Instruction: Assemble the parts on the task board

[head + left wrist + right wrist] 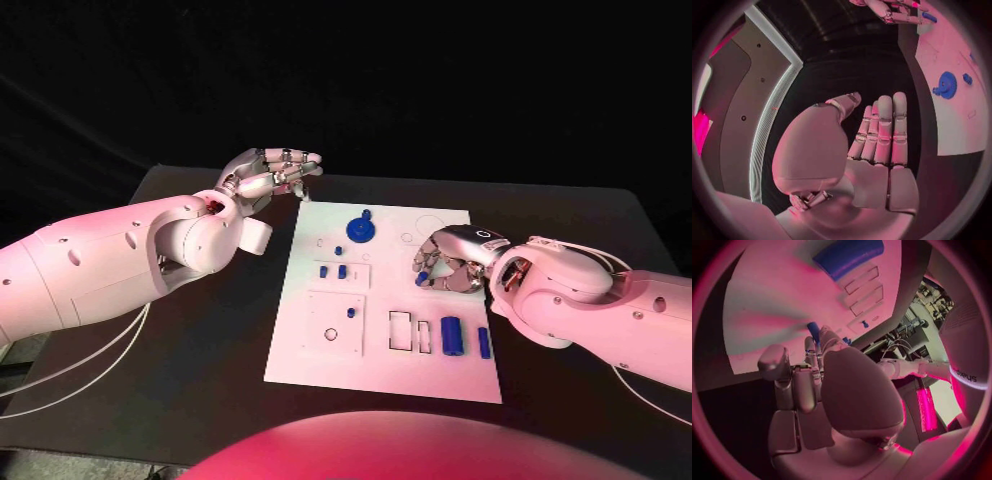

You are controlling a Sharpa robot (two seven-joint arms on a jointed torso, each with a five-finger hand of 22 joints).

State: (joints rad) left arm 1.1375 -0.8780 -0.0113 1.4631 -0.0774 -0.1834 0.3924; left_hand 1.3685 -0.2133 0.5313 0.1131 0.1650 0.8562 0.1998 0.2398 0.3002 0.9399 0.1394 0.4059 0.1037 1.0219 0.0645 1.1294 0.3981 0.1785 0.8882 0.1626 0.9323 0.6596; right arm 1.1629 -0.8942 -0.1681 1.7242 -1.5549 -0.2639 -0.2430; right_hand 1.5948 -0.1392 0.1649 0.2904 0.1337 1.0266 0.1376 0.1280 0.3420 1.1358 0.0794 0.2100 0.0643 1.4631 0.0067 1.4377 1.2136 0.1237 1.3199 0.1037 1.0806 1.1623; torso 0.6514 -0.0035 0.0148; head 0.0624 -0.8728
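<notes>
While right hand (450,262) pinches a blue part (423,279) over task board (378,375) | left hand (271,174) empty, fingers together.

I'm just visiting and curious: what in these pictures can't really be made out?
- Head view: the right hand covers the blue part at its fingers; a grip can't be confirmed.
- Right wrist view: that part is mostly behind the fingers.
- Head view: the task board outlines are too small to read.
</notes>
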